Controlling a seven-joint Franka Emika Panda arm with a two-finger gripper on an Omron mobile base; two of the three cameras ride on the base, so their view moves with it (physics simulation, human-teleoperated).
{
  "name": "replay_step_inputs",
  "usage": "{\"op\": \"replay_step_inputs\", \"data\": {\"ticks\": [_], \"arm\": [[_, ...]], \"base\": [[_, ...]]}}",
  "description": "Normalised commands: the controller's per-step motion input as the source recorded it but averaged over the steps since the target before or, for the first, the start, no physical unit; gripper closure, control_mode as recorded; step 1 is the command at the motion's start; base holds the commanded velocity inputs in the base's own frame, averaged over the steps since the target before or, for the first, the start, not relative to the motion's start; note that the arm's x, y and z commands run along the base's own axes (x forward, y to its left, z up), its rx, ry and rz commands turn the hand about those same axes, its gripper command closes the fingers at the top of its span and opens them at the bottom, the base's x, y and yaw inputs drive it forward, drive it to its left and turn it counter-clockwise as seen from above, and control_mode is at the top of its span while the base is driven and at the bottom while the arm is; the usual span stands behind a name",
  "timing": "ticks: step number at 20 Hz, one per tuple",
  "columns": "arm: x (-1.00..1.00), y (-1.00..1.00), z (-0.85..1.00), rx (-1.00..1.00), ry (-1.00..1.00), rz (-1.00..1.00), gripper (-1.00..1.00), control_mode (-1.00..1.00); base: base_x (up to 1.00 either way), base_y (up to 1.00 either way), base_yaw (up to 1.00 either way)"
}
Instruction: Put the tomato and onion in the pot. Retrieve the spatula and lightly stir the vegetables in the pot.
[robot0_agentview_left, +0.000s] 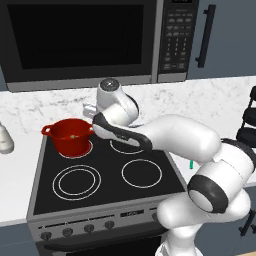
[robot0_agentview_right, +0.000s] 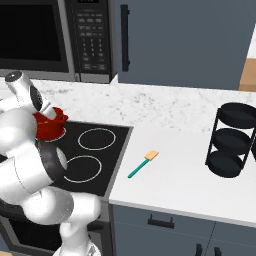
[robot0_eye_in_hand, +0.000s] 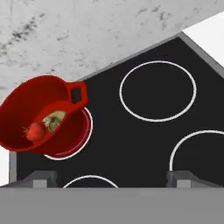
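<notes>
The white arm rises from the near right of the stove, folds at its elbow and reaches left and far across the black glass cooktop (robot0_agentview_left: 100, 165), its hand raised just right of the squat round red pot (robot0_agentview_left: 69, 135). The two-finger gripper (robot0_eye_in_hand: 111, 178) is spread wide with nothing between its 2 dark fingertips (robot0_eye_in_hand: 41, 178), hovering above the cooktop without touching it. The pot sits on the far left burner, and inside it lie the small round red tomato (robot0_eye_in_hand: 35, 131) and a pale greenish onion (robot0_eye_in_hand: 54, 120), side by side. Well right, on the white counter (robot0_agentview_right: 200, 175), lies the slim teal-handled spatula with a pale orange head (robot0_agentview_right: 143, 164).
</notes>
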Motion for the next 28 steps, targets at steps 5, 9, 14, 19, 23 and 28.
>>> {"op": "replay_step_inputs", "data": {"ticks": [5, 9, 14, 19, 23, 28], "arm": [[-0.63, -0.81, 0.0, 0.14, 0.21, -0.58, -1.0, -1.0], [-0.5, -0.69, 0.0, 0.06, 0.12, -0.57, -1.0, -1.0], [-0.07, -0.79, 0.01, 0.0, 0.14, -0.22, -1.0, -1.0], [-0.06, -0.87, 0.01, 0.0, 0.09, 0.04, -1.0, -1.0], [-0.03, -0.71, 0.0, -0.07, 0.0, 0.45, -1.0, -1.0], [0.0, -0.68, 0.0, -0.15, 0.0, 0.62, -1.0, -1.0]], "base": [[0.0, 0.0, 0.0], [0.0, 0.0, 0.0], [0.0, 0.0, 0.0], [0.0, 0.0, 0.0], [0.0, 0.0, 0.0], [0.0, 0.0, 0.0]]}}
